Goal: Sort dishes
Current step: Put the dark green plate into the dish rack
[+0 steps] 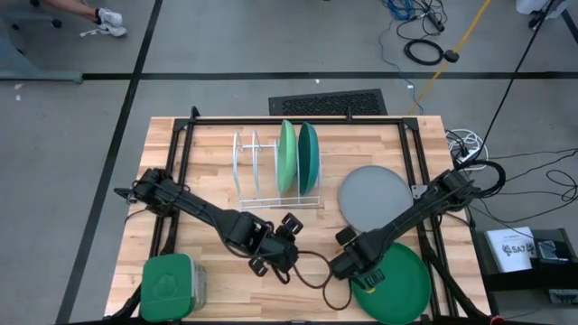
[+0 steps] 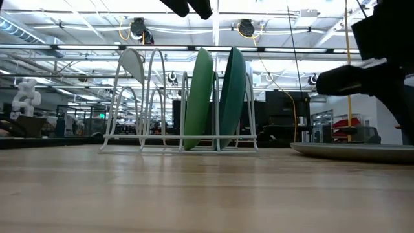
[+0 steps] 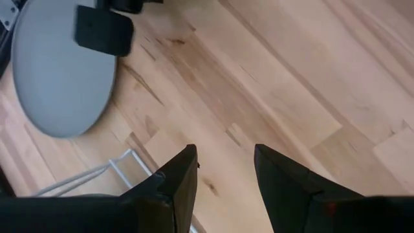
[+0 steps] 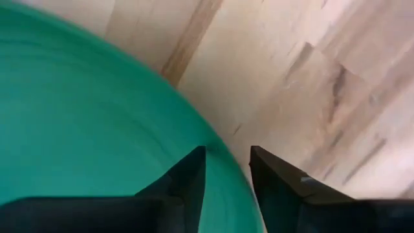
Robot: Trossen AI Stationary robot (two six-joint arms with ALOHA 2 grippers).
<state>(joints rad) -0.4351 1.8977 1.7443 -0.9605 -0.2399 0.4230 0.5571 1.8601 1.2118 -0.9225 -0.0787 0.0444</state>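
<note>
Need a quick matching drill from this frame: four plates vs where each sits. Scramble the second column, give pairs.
Things:
1. grey plate
2. dark green plate
3. light mint green plate
4. teal plate

Places:
A. upright in the white wire rack, the slot nearer the rack's empty slots
B. flat on the table, under the right gripper
C. flat on the table, right of the rack
D. upright in the rack, the slot at its right end

Pairs: 1-C, 2-B, 3-A, 4-D

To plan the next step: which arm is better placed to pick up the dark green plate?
Right. The right gripper hangs open at the dark green plate; the left gripper is over bare table.
</note>
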